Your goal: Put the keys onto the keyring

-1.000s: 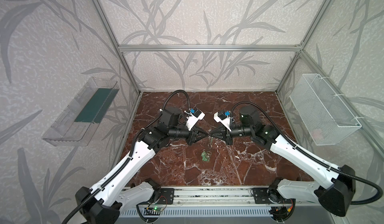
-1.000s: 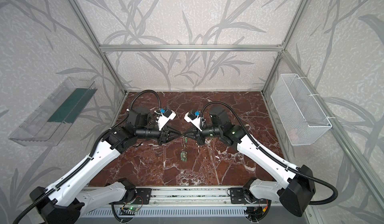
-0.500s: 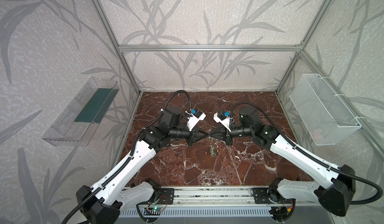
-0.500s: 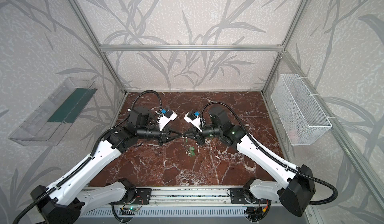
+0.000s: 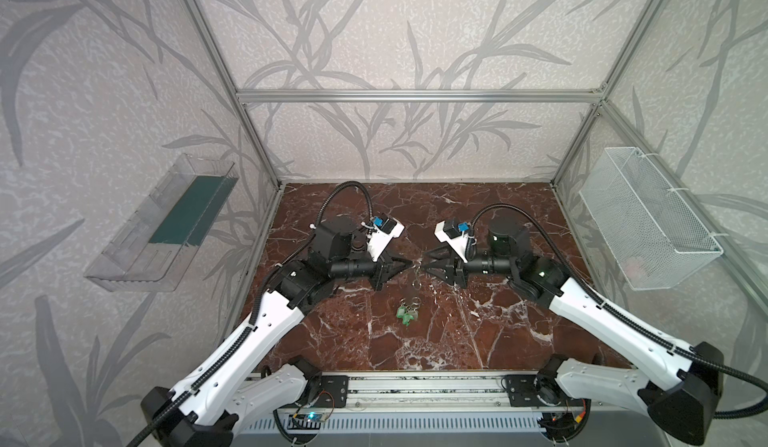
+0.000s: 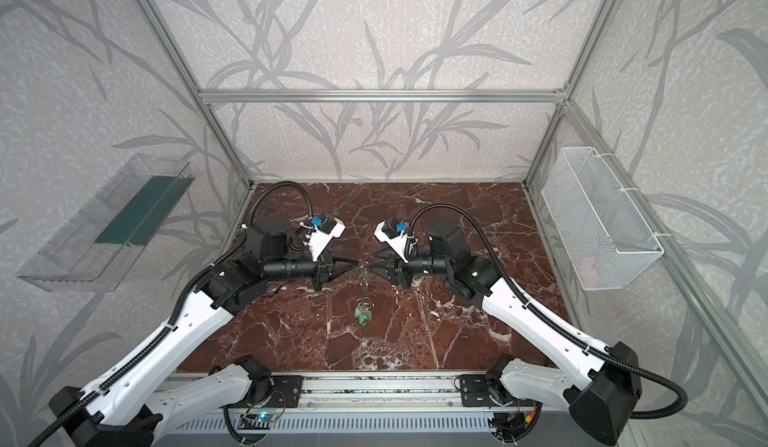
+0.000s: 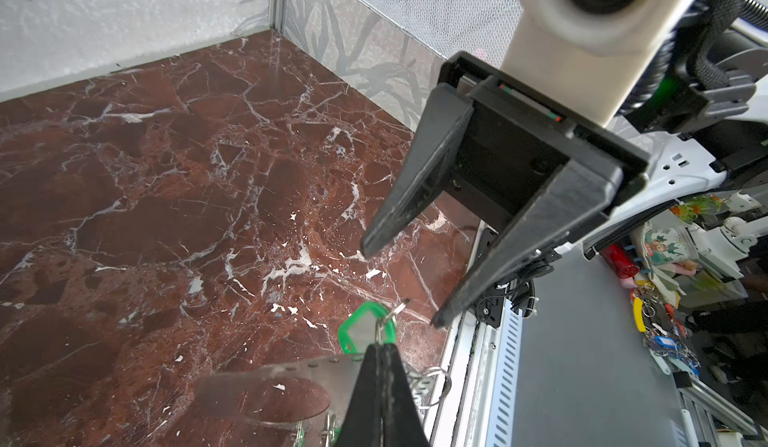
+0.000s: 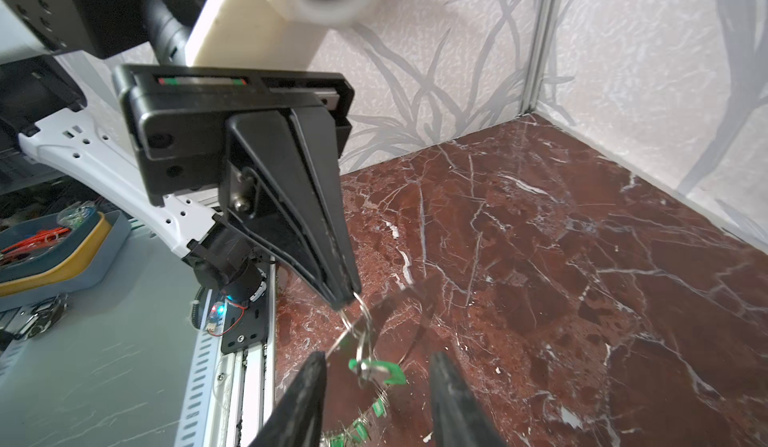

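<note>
Red-brown marble for a floor (image 5: 374,341). In both top views, found the keys (image 5: 406,313) (image 6: 362,315) hanging over it, green tags together, just below the gripper tips. Saw the left gripper (image 5: 409,264) and the right gripper (image 5: 424,265) nose to nose in mid-air, with something thin and metallic dangling under the tips, too small to sort out. Logged a clear plastic bin (image 5: 162,224) on the left wall with a dark green sheet (image 5: 189,212) in it. Logged also a white mesh basket (image 5: 648,220) on the right wall, holding something pale and too faint to name.

Left wrist view: found the left gripper pressed together on a small wire ring (image 7: 386,320), with one green-tagged key (image 7: 365,329) hanging from it. Noted the keyring (image 7: 266,382) right beside the fingers; could not tell whether threaded through a rim hole. Saw the right gripper spread, pinching nothing.

Right wrist view: noted the right fingers (image 8: 309,382) apart and bare, the ring nipped at the opposite tip. Spotted a blue-grey tray (image 8: 58,241) of oddments outside the cell.

Judged one key on, the others already threaded. Next move would call for closing the empty right gripper on what the left one holds, up at its fingertips, left holding steady.
</note>
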Tool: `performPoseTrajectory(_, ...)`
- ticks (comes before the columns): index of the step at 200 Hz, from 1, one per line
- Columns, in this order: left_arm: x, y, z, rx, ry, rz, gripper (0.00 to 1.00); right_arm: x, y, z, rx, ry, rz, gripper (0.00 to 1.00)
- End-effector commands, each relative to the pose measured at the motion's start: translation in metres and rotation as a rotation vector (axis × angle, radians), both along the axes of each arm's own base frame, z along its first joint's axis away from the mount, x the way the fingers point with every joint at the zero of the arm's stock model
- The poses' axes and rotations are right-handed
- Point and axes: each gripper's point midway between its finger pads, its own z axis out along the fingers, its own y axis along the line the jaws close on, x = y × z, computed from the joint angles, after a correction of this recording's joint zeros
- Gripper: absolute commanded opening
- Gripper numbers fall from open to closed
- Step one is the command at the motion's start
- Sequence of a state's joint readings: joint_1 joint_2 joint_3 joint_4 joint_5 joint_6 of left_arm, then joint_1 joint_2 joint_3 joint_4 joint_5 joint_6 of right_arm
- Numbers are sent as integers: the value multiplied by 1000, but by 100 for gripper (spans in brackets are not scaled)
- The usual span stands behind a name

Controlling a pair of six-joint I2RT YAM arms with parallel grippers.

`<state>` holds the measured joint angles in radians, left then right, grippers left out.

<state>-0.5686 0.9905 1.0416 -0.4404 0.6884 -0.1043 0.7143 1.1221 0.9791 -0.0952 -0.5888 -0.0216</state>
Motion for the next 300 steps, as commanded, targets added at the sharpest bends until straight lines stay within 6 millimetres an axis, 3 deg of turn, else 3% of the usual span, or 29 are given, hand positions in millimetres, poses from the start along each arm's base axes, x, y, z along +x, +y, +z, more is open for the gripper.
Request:
performPoseTrajectory(1, 4, 3, 27, -77, -111, 40, 0, 8, -11, 16, 75, -72, -97, 43)
performPoseTrajectory(42, 1, 4, 35, -127, -127, 43, 0, 4, -15, 27, 146, -119, -106, 43)
performPoseTrajectory(121, -2, 1, 32, -121, -102, 16, 0, -6, 9, 37, 134, -170, -39, 40)
performPoseTrajectory(170, -3, 0, 32, -121, -100, 6, 0, -2, 12, 35, 118, -175, -47, 26)
performPoseTrajectory(184, -3, 0, 32, -121, -98, 5, 0, -2, 13, 33, 109, -175, -46, 14)
performPoseTrajectory(212, -3, -1, 34, -134, -97, 8, 0, -4, 14, 31, 97, -175, -35, 0)
performPoseTrajectory(300, 14, 8, 57, -242, -161, 136, 0, -28, 20, 4, 54, -141, 29, 0)
